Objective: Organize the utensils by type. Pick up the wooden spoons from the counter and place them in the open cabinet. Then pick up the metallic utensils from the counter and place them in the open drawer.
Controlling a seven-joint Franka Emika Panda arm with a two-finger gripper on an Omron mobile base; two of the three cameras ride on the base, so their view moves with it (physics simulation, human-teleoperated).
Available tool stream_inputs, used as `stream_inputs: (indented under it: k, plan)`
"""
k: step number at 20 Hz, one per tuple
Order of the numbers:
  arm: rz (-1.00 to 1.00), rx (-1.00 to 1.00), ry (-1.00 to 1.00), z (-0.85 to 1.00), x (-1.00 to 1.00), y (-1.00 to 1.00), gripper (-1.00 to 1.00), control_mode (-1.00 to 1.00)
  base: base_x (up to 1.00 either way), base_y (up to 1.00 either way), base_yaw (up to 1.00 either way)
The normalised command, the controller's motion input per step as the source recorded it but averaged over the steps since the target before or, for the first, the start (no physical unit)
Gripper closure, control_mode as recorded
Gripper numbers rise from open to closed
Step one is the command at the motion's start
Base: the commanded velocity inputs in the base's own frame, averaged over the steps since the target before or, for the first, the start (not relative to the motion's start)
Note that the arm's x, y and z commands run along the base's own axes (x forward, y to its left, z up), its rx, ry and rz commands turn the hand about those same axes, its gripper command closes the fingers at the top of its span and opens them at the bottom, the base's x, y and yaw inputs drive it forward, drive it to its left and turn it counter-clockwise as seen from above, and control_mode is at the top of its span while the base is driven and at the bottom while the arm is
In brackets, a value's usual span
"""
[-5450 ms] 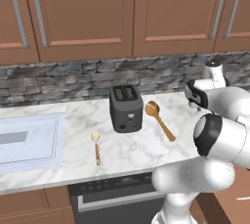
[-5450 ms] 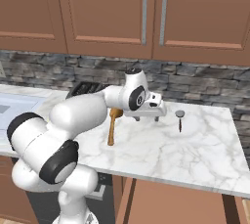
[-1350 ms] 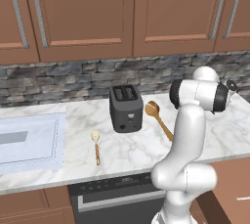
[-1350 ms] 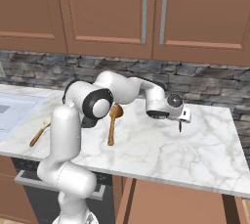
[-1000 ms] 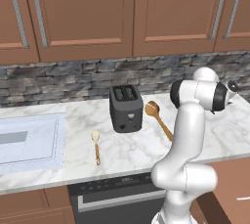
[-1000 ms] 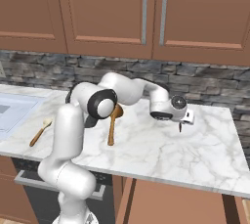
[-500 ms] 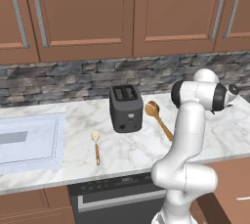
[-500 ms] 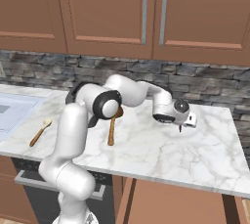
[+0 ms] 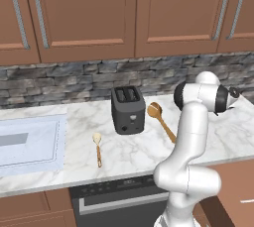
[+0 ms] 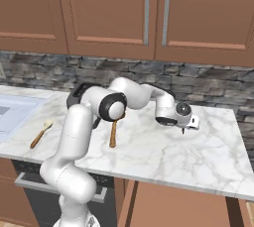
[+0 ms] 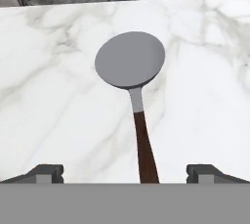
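Counter (image 11: 44,71) bears a metal spoon (image 11: 131,61).

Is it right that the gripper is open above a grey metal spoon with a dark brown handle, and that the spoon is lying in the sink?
Not quite. The spoon is not in the sink; it lies flat on the white marble counter, as the hand view shows. The rest holds: the gripper is open above it, and the spoon has a grey metal bowl and a dark brown handle.
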Motion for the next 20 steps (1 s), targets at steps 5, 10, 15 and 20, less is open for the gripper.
stream_inputs:
  k: [5, 10, 15, 20]
  plan:
    - [0.0, -0.01, 0.0, -0.07, 0.23, -0.1, -1.0, -1.0, 0.0, 0.0, 0.0]
    - [0.0, -0.01, 0.01, -0.04, 0.24, -0.15, -1.0, -1.0, 0.0, 0.0, 0.0]
    - [0.0, 0.0, 0.03, -0.03, 0.22, -0.17, -1.0, -1.0, 0.0, 0.0, 0.0]
    - [0.0, 0.0, 0.05, -0.18, 0.08, -0.03, -1.0, -1.0, 0.0, 0.0, 0.0]
